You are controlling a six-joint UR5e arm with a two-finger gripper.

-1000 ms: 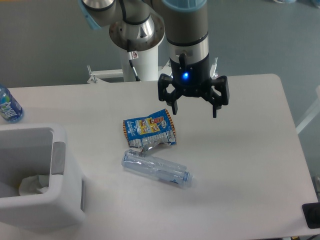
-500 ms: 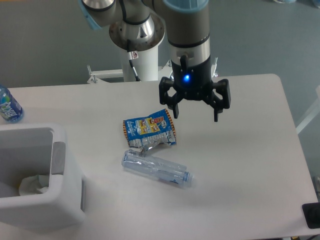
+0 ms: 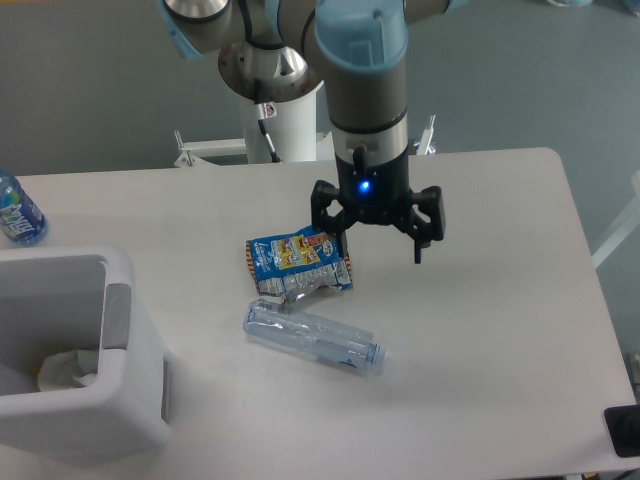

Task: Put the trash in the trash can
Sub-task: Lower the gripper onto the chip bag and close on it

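Table [image 3: 500, 300]: one big pale table. Everything sits on it.

Trash can [image 3: 130, 400]: one boxy white bin at the left front corner, well apart from the trash. It has a grey strip on its rim. Something white and crumpled lies inside.

Arm [image 3: 365, 90]: one robot arm that comes down from the top, with a blue light low on it.

Gripper [image 3: 378, 240]: one. It hangs high above the table, with its left finger seen at the right edge of the wrapper. The two fingers are spread wide and hold nothing.

Crushed bottle [image 3: 312, 337]: one clear plastic bottle. It lies on its side near the middle of the table, just in front of the wrapper. It looks very light and springy, with smooth sides that may slip. I would grab it across the flat middle, where it is squashed thin.

Snack wrapper [image 3: 298, 259]: one blue wrapper with orange-yellow print, crumpled, near the middle of the table. It looks light as a feather, thin and floppy, so it will bend when pinched. I would pinch a raised fold, not the flat part.

Small water bottle [image 3: 18, 208]: one, with a blue label, at the far left edge. It is not trash.

Count: two trash things, and both are not yet in the bin.
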